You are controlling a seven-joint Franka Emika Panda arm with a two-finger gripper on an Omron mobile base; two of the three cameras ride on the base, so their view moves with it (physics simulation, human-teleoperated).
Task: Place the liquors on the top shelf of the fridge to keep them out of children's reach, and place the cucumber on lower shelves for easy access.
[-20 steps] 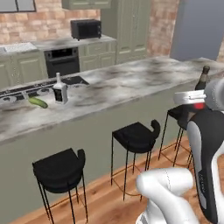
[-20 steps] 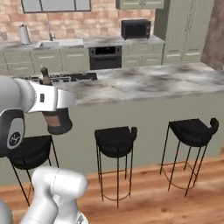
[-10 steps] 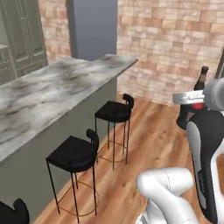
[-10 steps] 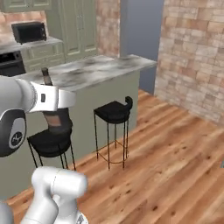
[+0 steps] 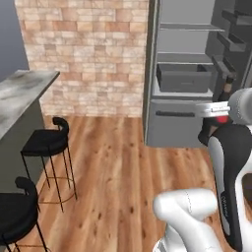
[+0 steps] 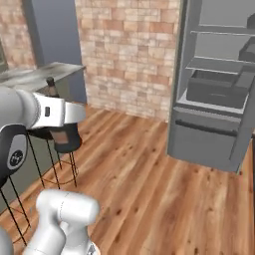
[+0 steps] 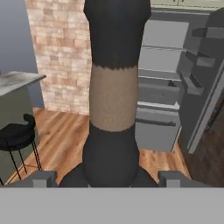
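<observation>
Showing, at far left of the hand view, a stool [image 7: 17,131] under the counter [image 7: 17,81]. At centre, the gripper [image 7: 107,177] clamps the tall bottle [image 7: 114,100], whose dark body with a tan band runs up the middle of the frame. At right, the fridge [image 7: 175,87] stands open, its top shelf [image 7: 164,47] above the drawer [image 7: 159,92] and lower shelves [image 7: 158,106].

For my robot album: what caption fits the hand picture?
End effector carrying the dark liquor bottle toward the open fridge.
</observation>
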